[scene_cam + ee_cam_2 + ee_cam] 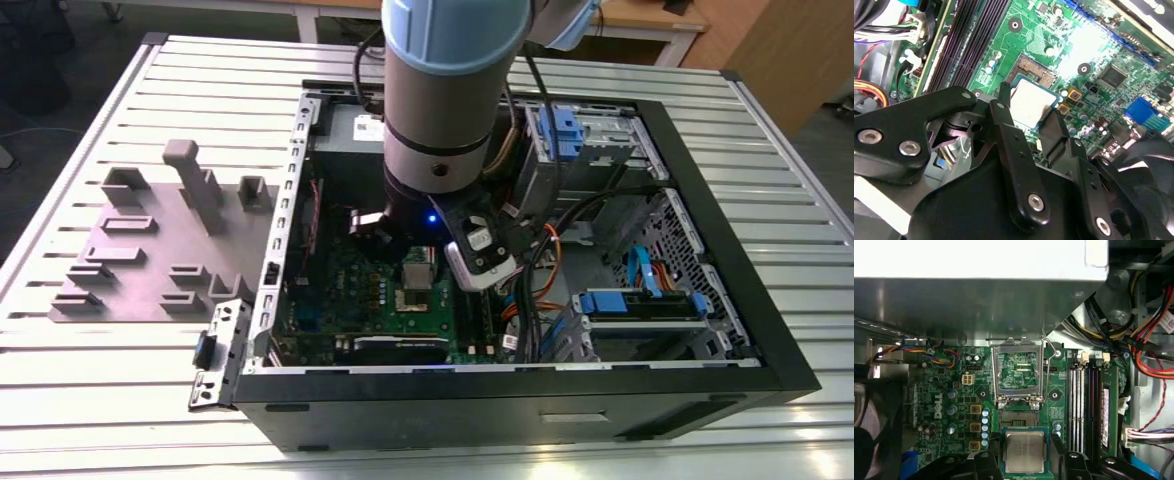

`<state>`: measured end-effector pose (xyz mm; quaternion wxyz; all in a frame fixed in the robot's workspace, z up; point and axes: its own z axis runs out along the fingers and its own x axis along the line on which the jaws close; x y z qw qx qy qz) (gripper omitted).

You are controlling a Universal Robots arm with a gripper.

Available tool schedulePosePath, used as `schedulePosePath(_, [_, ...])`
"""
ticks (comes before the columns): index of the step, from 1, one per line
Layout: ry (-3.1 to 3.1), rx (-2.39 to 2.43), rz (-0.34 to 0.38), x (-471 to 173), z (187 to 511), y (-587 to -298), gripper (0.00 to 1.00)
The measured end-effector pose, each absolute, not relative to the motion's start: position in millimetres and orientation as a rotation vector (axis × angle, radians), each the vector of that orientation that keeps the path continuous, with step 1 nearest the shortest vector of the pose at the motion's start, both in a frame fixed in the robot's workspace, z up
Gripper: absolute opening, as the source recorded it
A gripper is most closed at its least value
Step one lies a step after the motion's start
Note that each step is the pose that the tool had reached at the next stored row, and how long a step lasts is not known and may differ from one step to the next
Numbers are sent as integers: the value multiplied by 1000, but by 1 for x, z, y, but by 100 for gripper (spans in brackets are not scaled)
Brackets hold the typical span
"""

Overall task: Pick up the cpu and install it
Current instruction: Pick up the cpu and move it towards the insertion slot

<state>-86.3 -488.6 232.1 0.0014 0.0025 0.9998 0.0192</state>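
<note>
One robot arm [441,90] reaches down into an open black computer case [747,370] that lies on its side on a slatted metal table [120,400]. On the exterior view's left, beside the case, a grey plastic tray [127,290] with raised blocks rests on the table. Inside the case, a green motherboard [387,305] takes up the side towards the exterior view's left. Drive bays [641,300] with blue fittings sit towards the exterior view's right.

Both wrist views show the two black fingers [1065,462] [1006,125] closed narrowly around the cpu [1025,451] [1033,102], one finger against each of two opposite edges. The cpu is a small flat square with a silvery-grey top and a thin green rim, held with its metal face up above the motherboard. Just beyond the cpu lies the open socket [1016,412] [1035,70], bare, with its silver metal frame [1016,371] standing raised on the side away from the fingers. The cpu is close beside the socket, not in it. Dark memory slots [1081,405] run alongside the socket, and red, orange and yellow cables [1154,347] hang past them
</note>
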Motion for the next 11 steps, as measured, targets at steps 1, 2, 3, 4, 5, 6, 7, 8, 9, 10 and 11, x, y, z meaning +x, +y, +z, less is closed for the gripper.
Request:
schedulePosePath(1, [3138,8,60,-86,230,-489,47])
schedulePosePath(2, [3138,8,60,-86,228,-489,47])
schedulePosePath(3, [3138,8,60,-86,227,-489,47])
schedulePosePath(4, [3138,8,60,-86,225,-489,47])
schedulePosePath(5, [3138,8,60,-86,223,-489,47])
schedulePosePath(6, [3138,8,60,-86,222,-489,47])
schedulePosePath(7, [3138,8,60,-86,221,-489,47])
schedulePosePath(8, [3138,8,60,-86,221,-489,47])
schedulePosePath(9, [3138,8,60,-86,221,-489,47])
schedulePosePath(10, [3138,8,60,-86,221,-489,47])
schedulePosePath(11, [3138,8,60,-86,221,-489,47])
